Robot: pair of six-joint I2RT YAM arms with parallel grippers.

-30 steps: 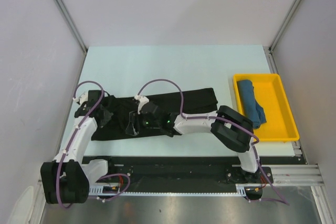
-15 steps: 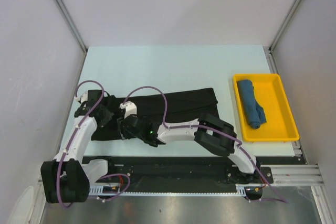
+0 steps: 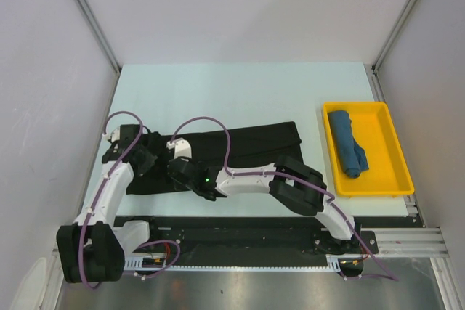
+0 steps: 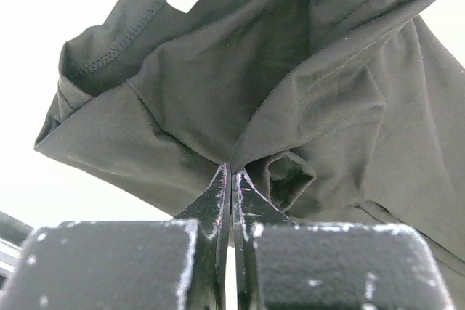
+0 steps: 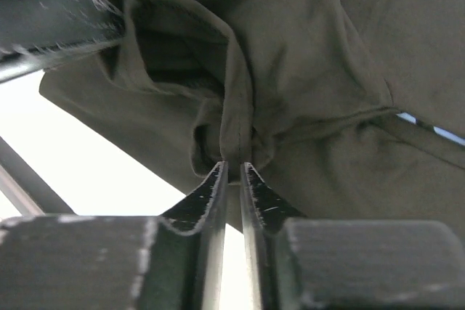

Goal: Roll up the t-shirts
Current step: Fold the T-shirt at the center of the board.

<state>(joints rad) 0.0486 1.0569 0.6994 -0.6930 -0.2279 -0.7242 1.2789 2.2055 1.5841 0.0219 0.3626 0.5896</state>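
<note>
The black t-shirt lies folded into a long strip across the table, plain black side up. My left gripper is shut on a fold of its left end, seen in the left wrist view. My right gripper reaches far left and is shut on another fold of the same end, seen in the right wrist view. Both gather that end into a loose bunch. The teal-blue t-shirt lies rolled in the yellow tray.
The yellow tray stands at the right edge of the pale table. Grey walls enclose the table on the left, back and right. The right arm stretches across the front of the black shirt.
My right gripper has moved left along the black t-shirt to its left end, close beside the left gripper, bunching the cloth there. The left arm has barely moved.
</note>
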